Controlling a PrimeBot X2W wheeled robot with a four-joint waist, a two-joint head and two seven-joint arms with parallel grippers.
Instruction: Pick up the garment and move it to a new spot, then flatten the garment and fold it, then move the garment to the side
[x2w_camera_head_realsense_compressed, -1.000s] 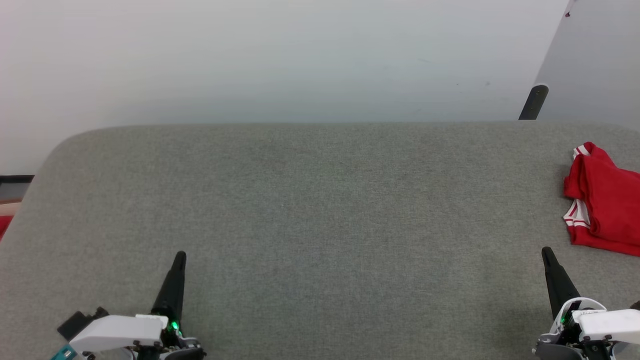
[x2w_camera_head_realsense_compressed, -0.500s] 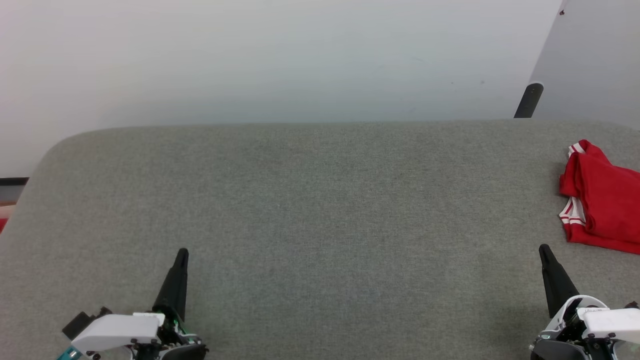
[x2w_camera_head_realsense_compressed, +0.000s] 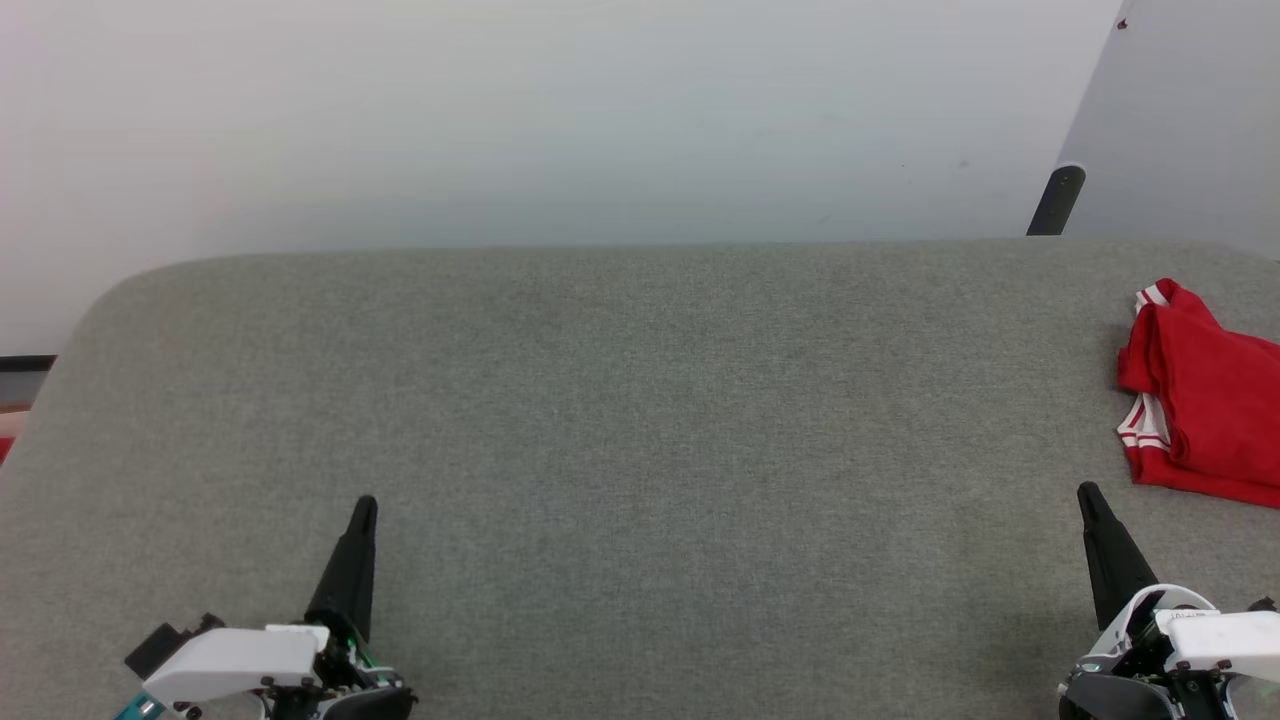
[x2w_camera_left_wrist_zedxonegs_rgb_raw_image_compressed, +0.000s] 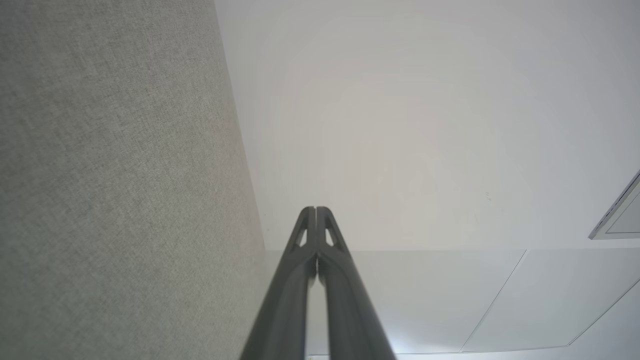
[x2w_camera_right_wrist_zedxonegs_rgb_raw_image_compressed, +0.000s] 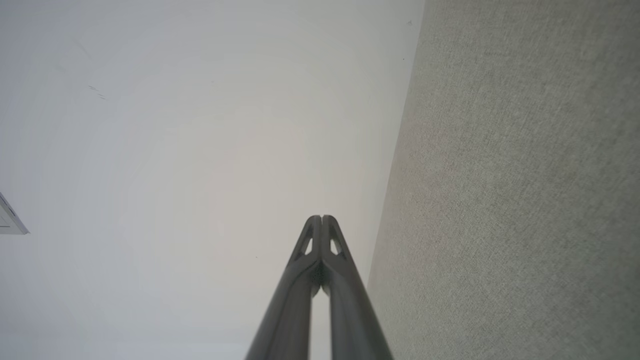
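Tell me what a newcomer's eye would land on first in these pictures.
The roughly folded red garment with red-and-white striped trim stands out most, lying at the right edge of the head view on the broad grey fabric-covered table. The left gripper and right gripper, each with two long dark fingers shut on nothing, point up from the lower corners, apart from the garment.

We get only part of the garment (x2w_camera_head_realsense_compressed: 1205, 420) at the right edge of the table (x2w_camera_head_realsense_compressed: 640, 400); frame crops it. Bodies of left gripper (x2w_camera_head_realsense_compressed: 364, 505) and right gripper (x2w_camera_head_realsense_compressed: 1085, 491) cropped below. Foot of dark post (x2w_camera_head_realsense_compressed: 1058, 198) hidden behind far edge.
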